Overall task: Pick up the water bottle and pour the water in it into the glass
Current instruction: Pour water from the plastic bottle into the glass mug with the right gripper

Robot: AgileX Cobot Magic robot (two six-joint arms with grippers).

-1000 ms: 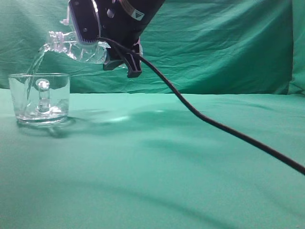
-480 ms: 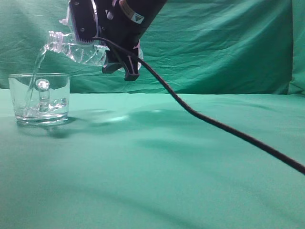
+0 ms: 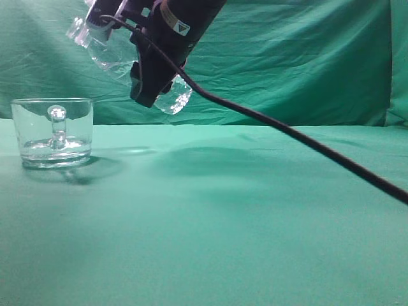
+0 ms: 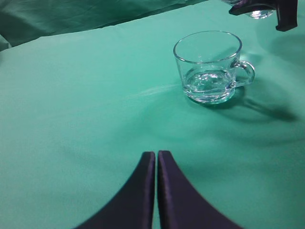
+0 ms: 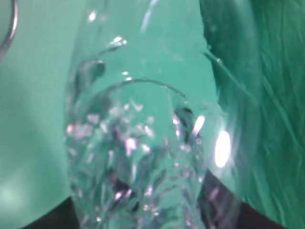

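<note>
My right gripper (image 3: 143, 70) is shut on the clear water bottle (image 3: 115, 60) and holds it tilted in the air, neck up to the left, base down to the right, above and right of the glass. The bottle fills the right wrist view (image 5: 143, 143). The glass (image 3: 52, 132) is a short clear mug standing at the left on the green cloth, with a little water (image 3: 54, 151) in its bottom. It also shows in the left wrist view (image 4: 209, 67), handle to the right. My left gripper (image 4: 156, 155) is shut and empty, low over the cloth, short of the glass.
A black cable (image 3: 306, 150) hangs from the right arm down across the table to the right. A green cloth (image 3: 223, 223) covers the table and a green curtain (image 3: 306, 57) hangs behind.
The bottle has swung back from pouring: its neck rose up and away from the glass, its base dropped. The stream of water has stopped. The glass has not moved.
</note>
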